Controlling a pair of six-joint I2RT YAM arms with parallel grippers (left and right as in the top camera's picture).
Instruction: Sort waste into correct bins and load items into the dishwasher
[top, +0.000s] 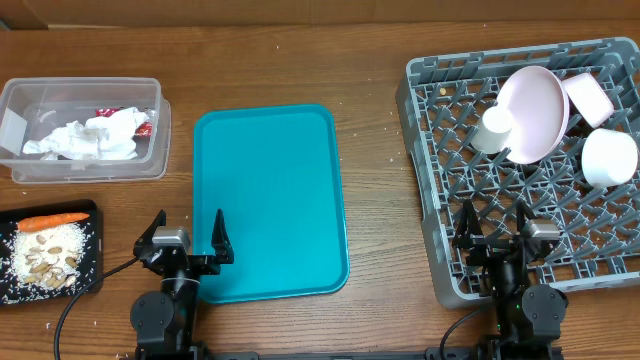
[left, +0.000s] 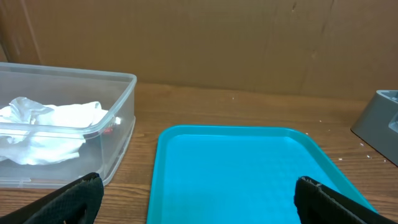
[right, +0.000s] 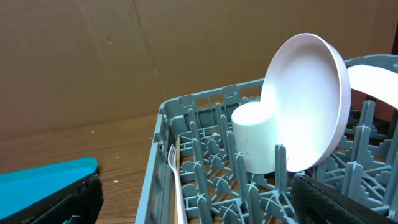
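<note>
The wooden table (top: 375, 60) is carrying everything. At the right side, the grey dish rack (top: 415, 110) is holding the tableware. The teal tray (top: 270, 200) is lying bare in the middle, approx. betw. the 2 arms. At the far left, the clear tub (top: 160, 120) is standing, and the black tray (top: 60, 207) is lying just in front of it.

The left gripper (top: 190, 218) is hovering over the near left corner of the teal tray with its fingers spread wide, holding nothing. The right gripper (top: 494, 210) is hanging over the near part of the rack, also wide open and empty.

In the rack, the pink plate (top: 535, 110) is leaning on its edge among the pegs. The white bowl (top: 608, 158) and the pink bowl (top: 590, 97) are sitting to its right, and the white cup (top: 493, 128) is touching its left side. The fork (right: 174, 180) is lying along the left wall.

The napkins (top: 90, 138) and the red wrapper (top: 143, 127) are lying in the tub. The rice scraps (top: 50, 255) and 1 carrot (top: 52, 220) are resting on the black tray.
</note>
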